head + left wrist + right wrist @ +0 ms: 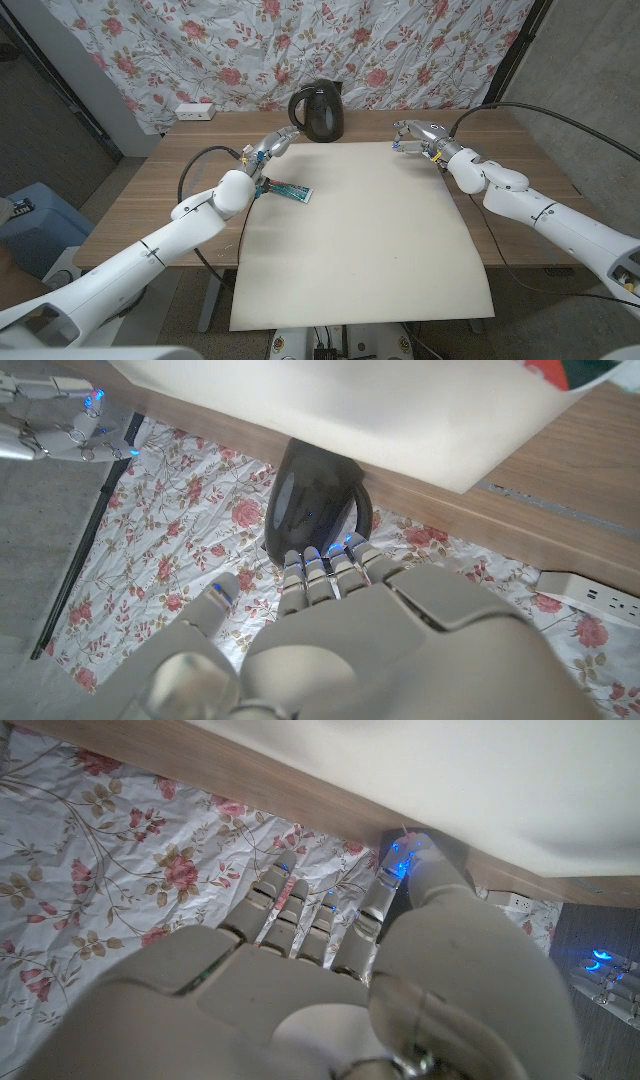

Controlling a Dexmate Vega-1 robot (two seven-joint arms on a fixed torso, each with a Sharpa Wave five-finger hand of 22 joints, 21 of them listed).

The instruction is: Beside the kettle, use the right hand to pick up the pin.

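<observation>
The black kettle stands at the far side of the table, just past the white mat. It also appears ahead of my left fingers as the kettle. My left hand reaches toward the kettle's left side, fingers stretched out and holding nothing. My right hand hovers at the mat's far edge, to the right of the kettle. In the right wrist view its thumb tip sits close against a finger at the mat's edge. A thin sliver there may be the pin; it is too small to be sure.
A teal and white tube lies on the mat's left edge beside my left forearm. A white power strip lies at the table's far left. A floral cloth hangs behind the table.
</observation>
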